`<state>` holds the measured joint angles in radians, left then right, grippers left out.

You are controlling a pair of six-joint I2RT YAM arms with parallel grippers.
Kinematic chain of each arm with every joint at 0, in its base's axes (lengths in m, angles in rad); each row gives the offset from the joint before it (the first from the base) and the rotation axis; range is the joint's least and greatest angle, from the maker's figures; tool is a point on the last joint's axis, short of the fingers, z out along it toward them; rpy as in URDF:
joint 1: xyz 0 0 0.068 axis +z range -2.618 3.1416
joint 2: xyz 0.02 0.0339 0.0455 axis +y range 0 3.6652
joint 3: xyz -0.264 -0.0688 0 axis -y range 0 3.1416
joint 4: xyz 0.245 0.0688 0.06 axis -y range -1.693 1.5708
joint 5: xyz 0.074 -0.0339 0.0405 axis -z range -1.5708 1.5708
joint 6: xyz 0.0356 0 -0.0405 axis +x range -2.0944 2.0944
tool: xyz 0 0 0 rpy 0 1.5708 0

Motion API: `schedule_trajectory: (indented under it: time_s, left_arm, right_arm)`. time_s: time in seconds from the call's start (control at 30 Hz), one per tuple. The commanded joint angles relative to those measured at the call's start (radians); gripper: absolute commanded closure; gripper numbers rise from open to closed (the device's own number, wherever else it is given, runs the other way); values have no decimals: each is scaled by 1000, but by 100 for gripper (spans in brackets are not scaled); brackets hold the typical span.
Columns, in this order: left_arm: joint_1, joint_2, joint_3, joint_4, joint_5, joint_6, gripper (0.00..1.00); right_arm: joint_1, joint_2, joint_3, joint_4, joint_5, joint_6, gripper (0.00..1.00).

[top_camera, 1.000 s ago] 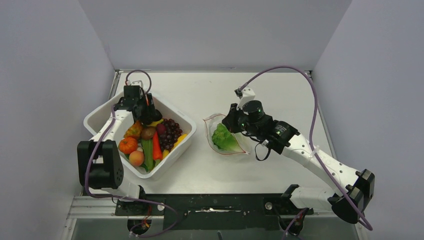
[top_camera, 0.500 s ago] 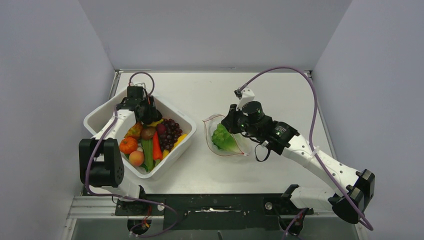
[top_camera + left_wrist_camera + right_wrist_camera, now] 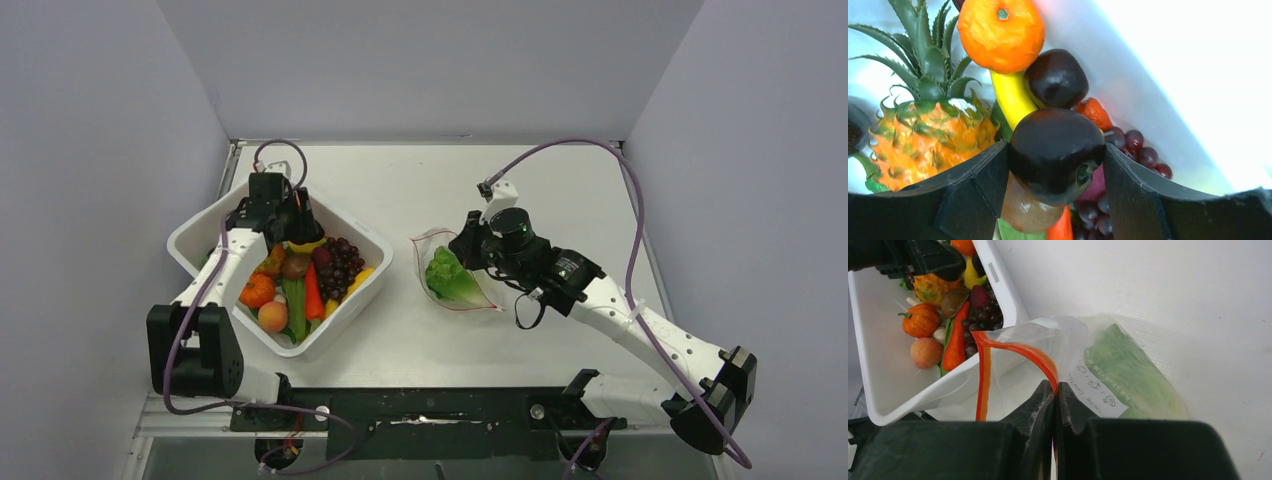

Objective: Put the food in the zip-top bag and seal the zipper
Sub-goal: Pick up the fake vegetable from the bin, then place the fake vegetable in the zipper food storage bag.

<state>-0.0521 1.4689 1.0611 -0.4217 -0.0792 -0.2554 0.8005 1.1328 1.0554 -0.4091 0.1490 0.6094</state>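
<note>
My left gripper [image 3: 298, 222] is shut on a dark plum [image 3: 1055, 152] and holds it over the white tub [image 3: 195, 232]. Below it lie a pineapple [image 3: 928, 142], an orange [image 3: 1000, 32], a banana [image 3: 1010, 97], purple grapes [image 3: 1143, 152] and a second dark fruit [image 3: 1057, 77]. My right gripper [image 3: 1054, 390] is shut on the red zipper strip [image 3: 1023, 352] of the clear zip-top bag [image 3: 455, 282], holding its mouth open toward the tub. Green lettuce [image 3: 1128, 372] lies inside the bag. The bag sits right of the tub on the table.
The tub also holds a carrot [image 3: 313, 293], a small pumpkin [image 3: 256, 290] and a peach [image 3: 272, 316]. Grey walls close in the table on both sides and at the back. Purple cables loop above both arms.
My left gripper has risen a little toward the tub's far side with the plum. My right gripper has shifted slightly right with the bag's edge.
</note>
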Motion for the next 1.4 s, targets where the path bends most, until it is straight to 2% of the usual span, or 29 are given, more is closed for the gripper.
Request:
schedule_trajectory:
  time_s: [0.0,0.33,0.47,0.67,0.87,1.0,1.2,1.37]
  left_arm:
    - [-15,-125,-32,8,84,-52,72]
    - [-66,-279,-29,15,335,-126,76]
    - [-125,-337,-47,78,428,-188,76]
    - [-248,-389,-129,256,532,-343,77]
    - [-336,-390,-125,326,593,-415,77]
    - [-377,-413,-151,429,626,-497,77]
    - [-418,-410,-176,536,681,-587,77]
    - [-451,-380,-215,623,665,-627,77]
  right_arm:
    - [9,-38,32,25,90,23,100]
    - [9,-100,164,-203,355,-17,100]
    - [11,-106,217,-272,400,24,100]
    - [10,-71,127,-112,278,87,100]
    - [11,5,48,79,194,179,100]
    - [11,25,12,185,172,235,100]
    - [10,32,5,240,168,264,100]
    - [11,26,-4,261,173,279,100]
